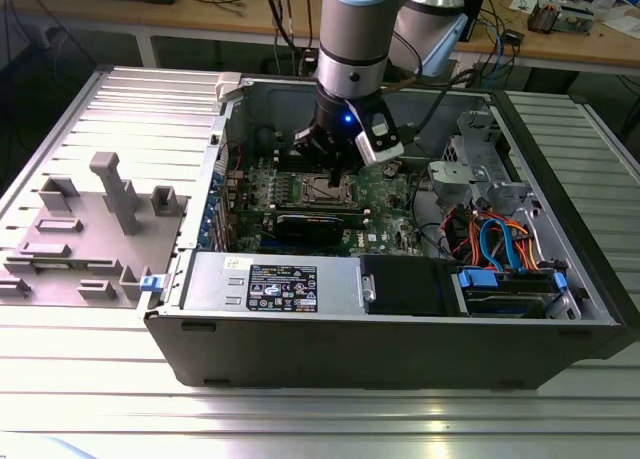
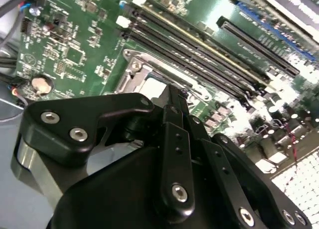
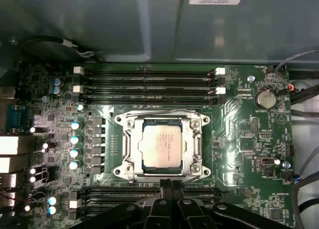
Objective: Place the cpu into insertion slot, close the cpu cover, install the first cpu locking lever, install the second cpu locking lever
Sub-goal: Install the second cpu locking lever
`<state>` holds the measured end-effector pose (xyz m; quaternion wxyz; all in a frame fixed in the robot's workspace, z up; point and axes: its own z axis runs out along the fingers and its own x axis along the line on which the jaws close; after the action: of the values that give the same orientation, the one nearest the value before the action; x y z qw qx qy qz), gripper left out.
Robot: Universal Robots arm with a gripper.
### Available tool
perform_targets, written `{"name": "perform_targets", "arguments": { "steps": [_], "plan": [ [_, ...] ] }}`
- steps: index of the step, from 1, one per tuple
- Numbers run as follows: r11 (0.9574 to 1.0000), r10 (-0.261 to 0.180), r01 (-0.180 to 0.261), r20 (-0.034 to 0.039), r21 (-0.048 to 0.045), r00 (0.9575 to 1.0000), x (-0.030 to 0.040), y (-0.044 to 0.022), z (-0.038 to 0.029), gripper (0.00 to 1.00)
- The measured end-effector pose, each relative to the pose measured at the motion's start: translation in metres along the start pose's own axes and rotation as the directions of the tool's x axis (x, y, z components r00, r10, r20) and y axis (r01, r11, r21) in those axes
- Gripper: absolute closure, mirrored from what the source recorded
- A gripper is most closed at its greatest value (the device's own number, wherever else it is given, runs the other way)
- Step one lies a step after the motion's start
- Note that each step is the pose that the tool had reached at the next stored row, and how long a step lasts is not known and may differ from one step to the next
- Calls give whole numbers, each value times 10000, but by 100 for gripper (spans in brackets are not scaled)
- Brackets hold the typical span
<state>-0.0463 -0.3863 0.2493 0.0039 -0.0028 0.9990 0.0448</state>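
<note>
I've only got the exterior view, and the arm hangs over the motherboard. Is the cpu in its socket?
Observer: Yes. In the first wrist view the cpu lies flat in the socket, its silvery top showing through the window of the cpu cover, which lies down around it.
Operator: Is the gripper holding anything?
Observer: No. In both wrist views the gripper has its fingers together with nothing between them, close beside the socket, over the memory slots.
</note>
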Motion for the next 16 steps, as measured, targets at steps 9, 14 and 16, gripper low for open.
{"name": "perform_targets", "arguments": {
  "steps": [9,14,16],
  "plan": [
    [10000,-1,1,0,-10,10000,4,-94,2,89],
    [10000,-1,1,0,-10,10000,4,-94,2,89],
    [10000,-1,1,0,-12,10000,4,-94,2,89]
  ]
}}
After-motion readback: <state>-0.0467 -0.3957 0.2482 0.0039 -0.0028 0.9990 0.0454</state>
